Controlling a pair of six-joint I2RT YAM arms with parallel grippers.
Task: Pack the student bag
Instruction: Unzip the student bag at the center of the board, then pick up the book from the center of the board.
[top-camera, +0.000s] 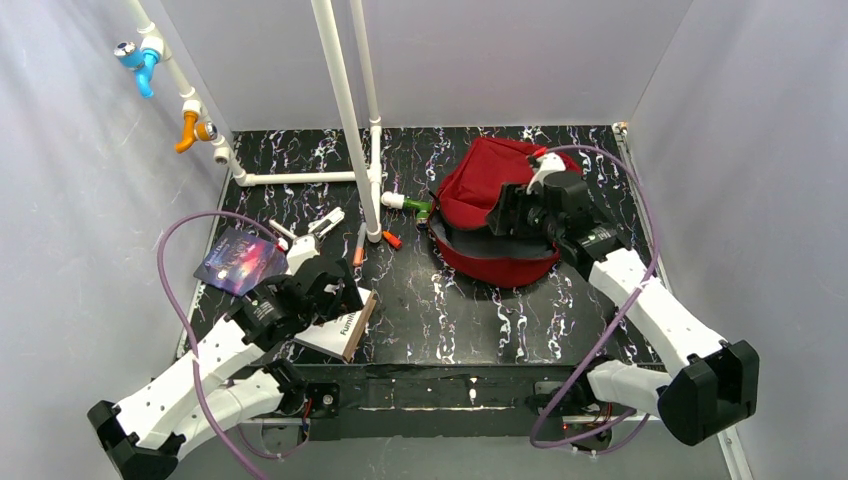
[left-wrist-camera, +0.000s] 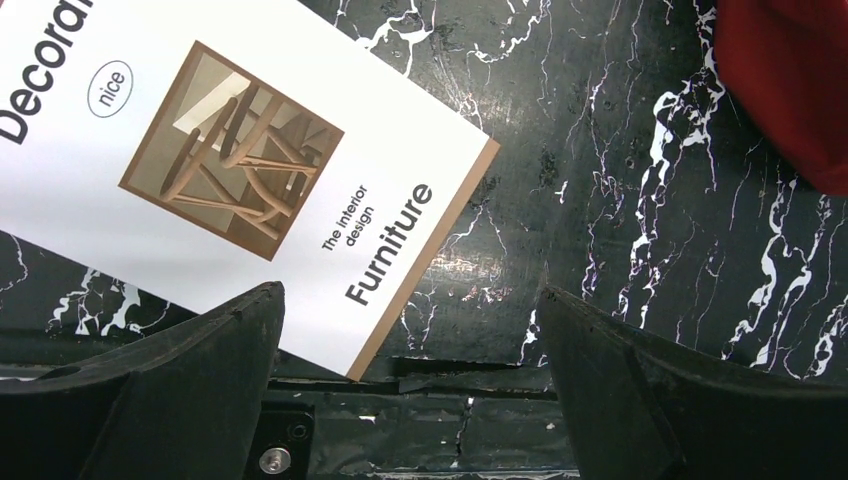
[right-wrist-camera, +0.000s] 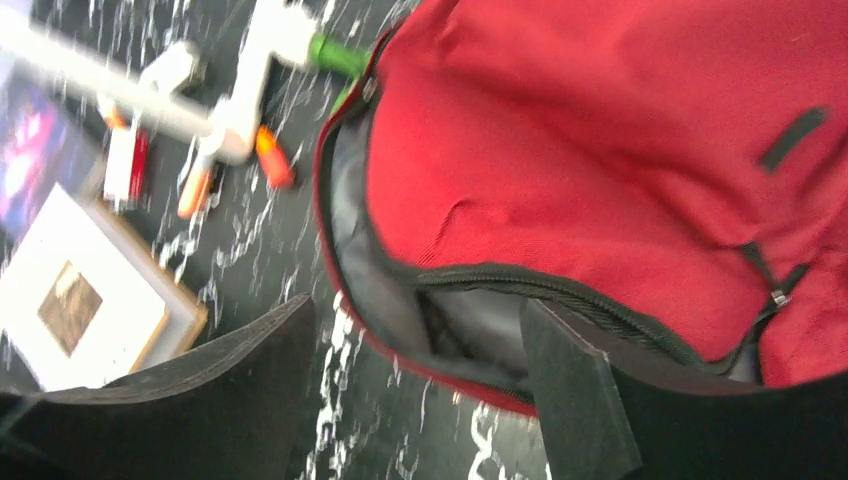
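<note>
The student bag (top-camera: 490, 215) is lying open on the bench (top-camera: 470, 320), far right. The right gripper (right-wrist-camera: 415, 305) is hovering at its mouth, jaws apart; the left gripper (left-wrist-camera: 408, 300) is gaping over a book (left-wrist-camera: 200, 150).

Student bag (top-camera: 478, 185): dark-red fabric, black zipper trim, unzipped, grey lining showing, slumped far right, opening facing near side.

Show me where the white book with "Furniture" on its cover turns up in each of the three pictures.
Top external: the book lies low and left of centre, partly hidden.
Left wrist: it fills the upper left, cover up.
Right wrist: blurred, at the lower left edge.
Shared landmark: the red student bag, to the book's right in every view.
</note>
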